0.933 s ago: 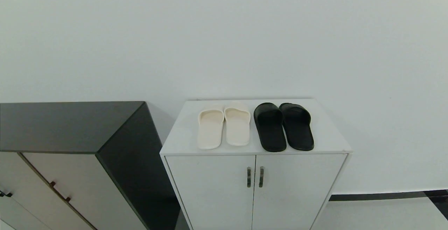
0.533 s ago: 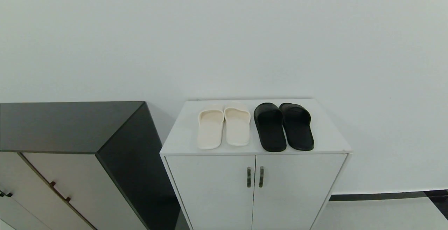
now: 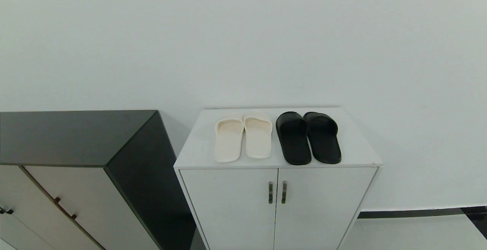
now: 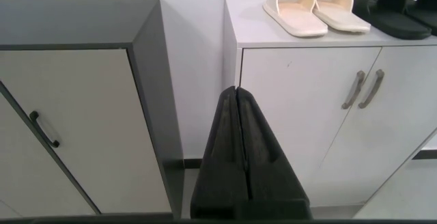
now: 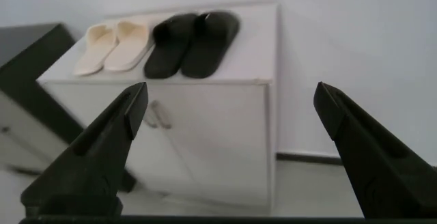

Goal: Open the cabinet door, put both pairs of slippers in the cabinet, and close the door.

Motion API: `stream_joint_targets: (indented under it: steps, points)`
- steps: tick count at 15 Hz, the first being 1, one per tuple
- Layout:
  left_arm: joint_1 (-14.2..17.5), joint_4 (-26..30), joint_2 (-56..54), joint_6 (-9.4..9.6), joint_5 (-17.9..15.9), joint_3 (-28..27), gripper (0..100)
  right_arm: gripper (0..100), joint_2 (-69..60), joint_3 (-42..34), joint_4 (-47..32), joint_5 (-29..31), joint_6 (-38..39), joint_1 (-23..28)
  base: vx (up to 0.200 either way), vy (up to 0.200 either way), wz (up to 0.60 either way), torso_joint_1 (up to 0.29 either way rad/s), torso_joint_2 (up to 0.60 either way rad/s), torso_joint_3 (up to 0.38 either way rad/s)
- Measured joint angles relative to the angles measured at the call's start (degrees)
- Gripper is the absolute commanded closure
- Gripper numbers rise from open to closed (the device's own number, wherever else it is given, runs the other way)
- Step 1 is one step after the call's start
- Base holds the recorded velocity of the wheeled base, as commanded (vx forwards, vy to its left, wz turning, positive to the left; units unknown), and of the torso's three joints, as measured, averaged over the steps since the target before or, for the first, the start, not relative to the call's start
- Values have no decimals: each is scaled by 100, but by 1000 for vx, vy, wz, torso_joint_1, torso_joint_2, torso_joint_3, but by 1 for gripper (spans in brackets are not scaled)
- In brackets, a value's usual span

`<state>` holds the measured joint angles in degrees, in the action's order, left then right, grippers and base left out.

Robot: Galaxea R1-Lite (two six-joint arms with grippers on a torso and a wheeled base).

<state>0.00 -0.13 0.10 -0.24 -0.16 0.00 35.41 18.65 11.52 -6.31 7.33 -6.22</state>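
A: What's the biggest thing in front of the robot?

B: A plain pale wall, with a dark skirting strip where it meets the light floor. A dark cabinet with pale fronts stands against it on the robot's left. Its side is just beside the white cabinet, with a narrow gap between them.

A: And the white cabinet itself?

B: It stands centre, back to the wall. Both doors are closed: the left door and the right door meet in a thin seam down the middle.

A: The grippers?

B: The left gripper has its dark fingers pressed together with nothing between them. It sits low, facing the gap between the two cabinets. The right gripper is spread wide and holds nothing, and the white cabinet sits between its fingers, farther off.

A: Where are the slippers?

B: On the white cabinet's top, toes toward the wall. The cream slippers lie on the left half and the black slippers on the right. The two pairs are just beside each other, heels near the front edge.

A: Anything smaller?

B: Two upright metal handles, the left handle and the right handle, close on either side of the seam. Both grippers are well apart from them.
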Motion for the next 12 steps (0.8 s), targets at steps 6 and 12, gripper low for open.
stream_joint_targets:
  steps: [6,12]
  points:
    - [2,-2,0,6,-2,0,100,0,3106,581,1658,2360,767,-2609,0,0,0,0,0,0]
    - [0,-2,0,2,-9,0,100,0,5860,1921,3191,3699,695,-3107,0,0,0,0,0,0]
